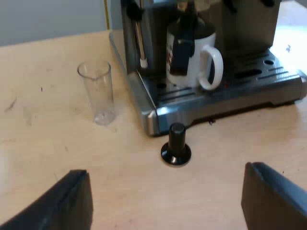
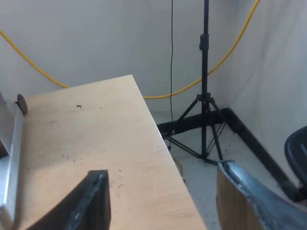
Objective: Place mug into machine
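Observation:
A white mug (image 1: 192, 55) with dark print stands upright on the drip tray (image 1: 249, 79) of the espresso machine (image 1: 148, 110), its handle turned outward. A dark handle (image 1: 184, 43) from the machine's front crosses in front of the mug. My left gripper (image 1: 168, 211) hovers open over the wooden table, short of the machine, with nothing between its fingers (image 1: 72, 201). My right gripper (image 2: 163, 206) is open and holds nothing, above the table near its edge, beside a metal side of the machine (image 2: 9, 158).
A clear measuring glass (image 1: 98, 93) stands beside the tray's corner. A tamper with a black knob (image 1: 176, 144) sits just before the tray. Past the table edge (image 2: 158, 129) are a black tripod (image 2: 204, 110), a yellow cable (image 2: 211, 72) and a dark chair (image 2: 297, 148).

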